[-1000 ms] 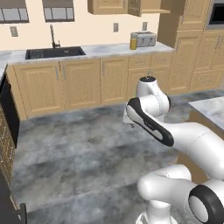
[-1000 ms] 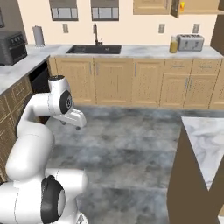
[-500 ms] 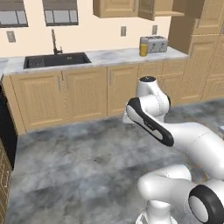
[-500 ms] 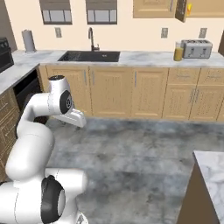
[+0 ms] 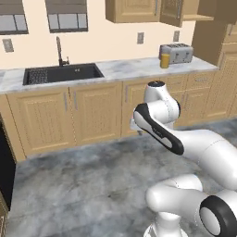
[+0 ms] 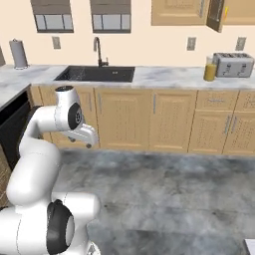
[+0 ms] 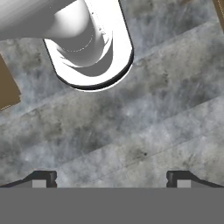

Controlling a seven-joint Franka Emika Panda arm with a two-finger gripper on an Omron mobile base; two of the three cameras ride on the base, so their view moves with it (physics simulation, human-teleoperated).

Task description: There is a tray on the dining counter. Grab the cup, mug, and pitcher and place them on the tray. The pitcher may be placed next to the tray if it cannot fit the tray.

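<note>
The pitcher, a glass cylinder that looks orange in its lower part, stands on the back worktop just left of a toaster; it also shows as the pitcher in the right base view. My arm is folded close to the base, far from it. In the hand view my gripper points down at the grey stone floor, its fingertips wide apart with nothing between them: open. The tray, the cup and the mug are out of view. A pale sliver at the right base view's lower right corner may be the dining counter.
A marble worktop over wooden cabinets runs along the back wall, with a black sink and tap, a silver toaster and a paper towel roll. An upper cabinet door hangs ajar. Grey floor lies between me and the cabinets.
The whole picture has shifted and grown: the base has driven closer to the sink worktop, and the marble top at the right has slid out of view. The arm's pose is unchanged and the gripper stays open.
</note>
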